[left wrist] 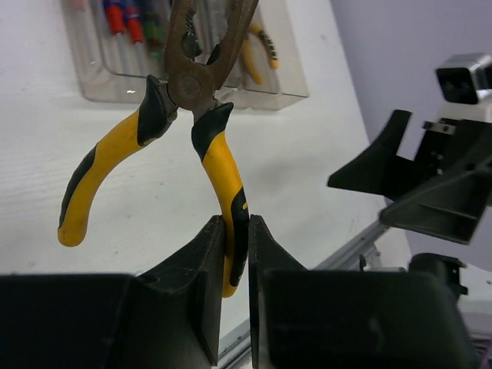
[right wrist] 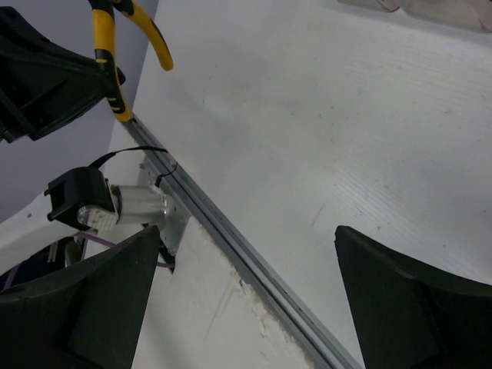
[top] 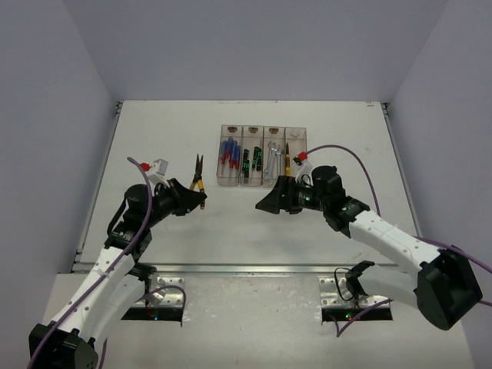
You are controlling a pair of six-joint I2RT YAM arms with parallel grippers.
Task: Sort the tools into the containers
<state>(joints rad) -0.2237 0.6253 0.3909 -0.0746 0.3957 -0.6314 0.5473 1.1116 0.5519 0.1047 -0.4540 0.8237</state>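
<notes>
My left gripper (top: 197, 200) is shut on one handle of yellow-and-black pliers (top: 198, 171) and holds them above the table, left of the containers (top: 296, 135), nose pointing away. In the left wrist view the fingers (left wrist: 209, 254) clamp the right handle of the pliers (left wrist: 219, 165); the other handle hangs free. The four joined bins hold blue screwdrivers (top: 227, 152), black-and-green screwdrivers (top: 246, 163), silver wrenches (top: 272, 161) and another pair of yellow pliers (top: 288, 160). My right gripper (top: 269, 203) is open and empty just in front of the bins; its view (right wrist: 247, 231) shows only table between the fingers.
A metal rail (top: 246, 269) runs along the table's near edge, also in the right wrist view (right wrist: 231, 231). Grey walls close in the left, right and back. The right gripper shows in the left wrist view (left wrist: 415, 184), close on the right.
</notes>
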